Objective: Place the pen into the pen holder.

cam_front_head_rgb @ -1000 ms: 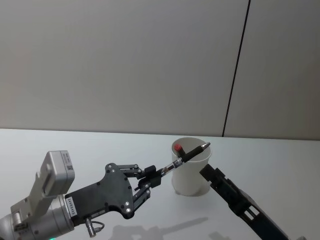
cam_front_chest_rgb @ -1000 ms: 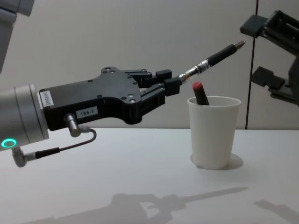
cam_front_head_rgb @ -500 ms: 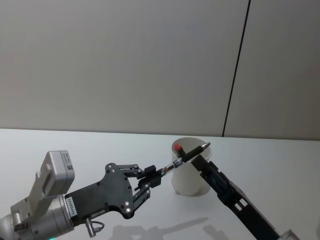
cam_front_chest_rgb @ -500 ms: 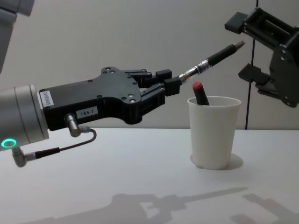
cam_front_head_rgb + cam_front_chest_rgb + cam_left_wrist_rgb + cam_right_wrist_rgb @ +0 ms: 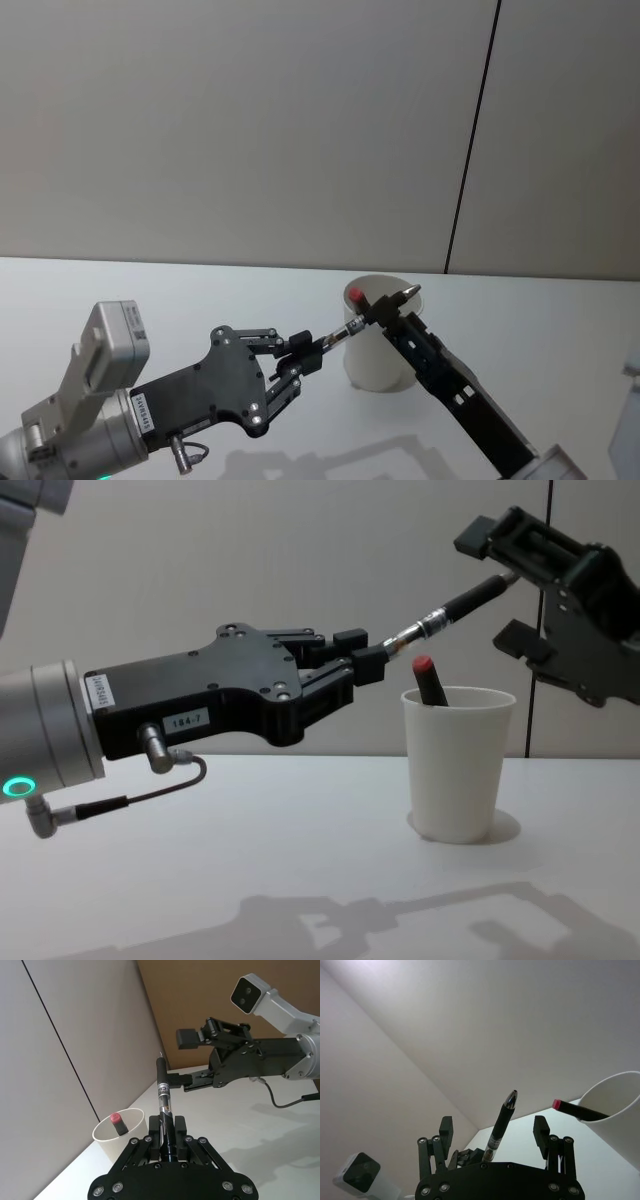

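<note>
The step in hand looks like a hand-over. To do it well, the right gripper (image 5: 500, 585) should close squarely across the pen (image 5: 455, 605) with the barrel centred between its fingers (image 5: 540, 1129). It should have a firm hold before the left gripper (image 5: 366, 656) lets go, or the pen may swivel or drop short of the cup (image 5: 460, 760). After that the pen likely needs tipping nearer upright over the cup's mouth.

The right gripper's fingers are spread wide, one on either side of the pen's tip end, and touch nothing. In the right wrist view the pen stands in the middle of the gap with room on both sides.

The left gripper's fingers (image 5: 352, 638) are pinched on the pen's tail end and hold it clear of the surface (image 5: 300, 860). In the chest view the pen slants up toward 2 o'clock. Its tip is higher than the rim, at about 1 o'clock from the cup.

The cup stands upright on the surface, at 4 o'clock from the left fingertips. A red-capped marker (image 5: 428, 677) leans inside it, its cap poking above the rim on the 11 o'clock side. In the head view the right arm reaches in from 5 o'clock
</note>
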Robot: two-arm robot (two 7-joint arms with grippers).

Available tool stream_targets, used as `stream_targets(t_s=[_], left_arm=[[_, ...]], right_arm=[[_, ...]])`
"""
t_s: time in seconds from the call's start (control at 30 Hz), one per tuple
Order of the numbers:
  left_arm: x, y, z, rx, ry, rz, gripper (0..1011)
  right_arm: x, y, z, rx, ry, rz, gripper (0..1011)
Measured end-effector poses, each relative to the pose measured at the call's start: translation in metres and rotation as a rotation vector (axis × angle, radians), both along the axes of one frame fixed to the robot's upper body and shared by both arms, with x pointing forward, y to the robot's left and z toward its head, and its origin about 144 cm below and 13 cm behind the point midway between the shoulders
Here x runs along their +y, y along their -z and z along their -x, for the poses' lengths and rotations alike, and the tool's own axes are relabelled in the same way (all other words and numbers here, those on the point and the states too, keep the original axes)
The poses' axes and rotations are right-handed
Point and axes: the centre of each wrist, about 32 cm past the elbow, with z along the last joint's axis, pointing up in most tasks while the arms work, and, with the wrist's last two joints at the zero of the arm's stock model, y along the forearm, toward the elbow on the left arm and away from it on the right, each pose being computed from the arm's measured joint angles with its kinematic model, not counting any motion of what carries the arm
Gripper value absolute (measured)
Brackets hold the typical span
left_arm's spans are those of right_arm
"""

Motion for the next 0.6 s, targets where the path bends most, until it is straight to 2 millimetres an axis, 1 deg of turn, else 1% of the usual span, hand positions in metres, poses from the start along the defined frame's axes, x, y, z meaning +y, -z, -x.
stream_targets(t_s=[0.43,0.6], left_arm=[[0.0,0.0,0.0,0.0,0.0,0.0,188],[0.0,0.0,0.0,0.0,0.0,0.0,189]], right_arm=[[0.011,-0.002,-0.007,0.003,0.026,0.01,1002],[0.012,-0.002,-0.008,0.003,0.029,0.012,905]])
